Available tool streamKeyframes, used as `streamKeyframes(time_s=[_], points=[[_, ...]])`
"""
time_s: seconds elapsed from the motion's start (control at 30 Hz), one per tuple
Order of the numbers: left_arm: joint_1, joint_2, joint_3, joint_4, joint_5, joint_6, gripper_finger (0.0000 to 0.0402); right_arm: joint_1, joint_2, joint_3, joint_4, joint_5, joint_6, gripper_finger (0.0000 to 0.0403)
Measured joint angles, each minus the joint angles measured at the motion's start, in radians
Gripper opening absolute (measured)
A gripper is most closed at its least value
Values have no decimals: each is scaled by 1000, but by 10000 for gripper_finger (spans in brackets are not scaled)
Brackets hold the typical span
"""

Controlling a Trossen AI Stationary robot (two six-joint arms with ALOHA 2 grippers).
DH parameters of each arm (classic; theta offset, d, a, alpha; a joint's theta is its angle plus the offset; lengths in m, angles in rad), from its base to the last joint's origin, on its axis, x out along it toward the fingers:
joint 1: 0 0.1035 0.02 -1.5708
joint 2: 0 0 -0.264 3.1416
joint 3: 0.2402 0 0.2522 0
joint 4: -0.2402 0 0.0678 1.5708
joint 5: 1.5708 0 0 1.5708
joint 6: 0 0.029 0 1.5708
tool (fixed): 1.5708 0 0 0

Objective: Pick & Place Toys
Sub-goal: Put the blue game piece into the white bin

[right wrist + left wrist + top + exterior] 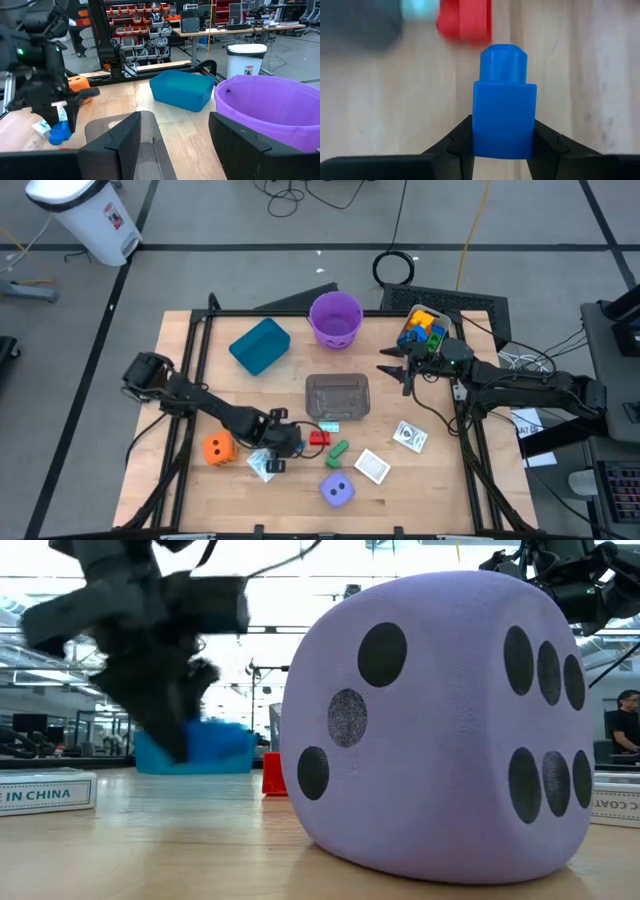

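Progress so far: slight, judging by how much lies loose on the worktop point(190, 490). Left end effector point(287, 442) clamped on a blue block point(503, 102), fingers point(454, 145) pressed to both its sides, low over the front middle of the worktop. Red block point(319, 438), green block point(337, 452) and a small teal piece point(329, 427) just beside it, all unsorted. Orange die point(218, 448) near the left arm, purple die point(337, 490) toward the front edge, three white cards point(372, 467) scattered (one right under the left end effector, two to the right of the blocks). Clear tub point(337, 397) in the middle looks empty; inside of the teal bin point(259, 346) and the purple bucket point(335, 318) not clear enough to judge. Heap of coloured blocks point(423, 330) at the far right corner, in a small tub on the wood. Right end effector point(404, 369) waiting near that heap, fingers apart, holding nothing. Left to do, by this reckoning: carry off the blue block, then nearly everything else.
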Motion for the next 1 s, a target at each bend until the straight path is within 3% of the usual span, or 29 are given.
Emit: streamKeyframes(time_s=[0.23, 0.4, 0.53, 0.67, 0.8, 1.0], points=[[59, -33, 114, 53, -245, 172, 134, 0, 7, 0, 9, -4, 25, 208], [150, -33, 126, 397, -267, 385, 134, 33, 37, 0, 9, -4, -65, 208], [249, -26, 70, 644, -192, 523, 134, 74, 85, 0, 26, -2, -128, 211], [369, -25, 9, 805, -20, 482, 134, 85, 153, 0, 109, 0, -117, 224], [423, -25, -13, 829, 44, 398, 134, 106, 256, 0, 240, -3, -114, 241], [404, -25, -15, 799, 70, 381, 135, 154, 426, 0, 497, -4, -114, 262]])
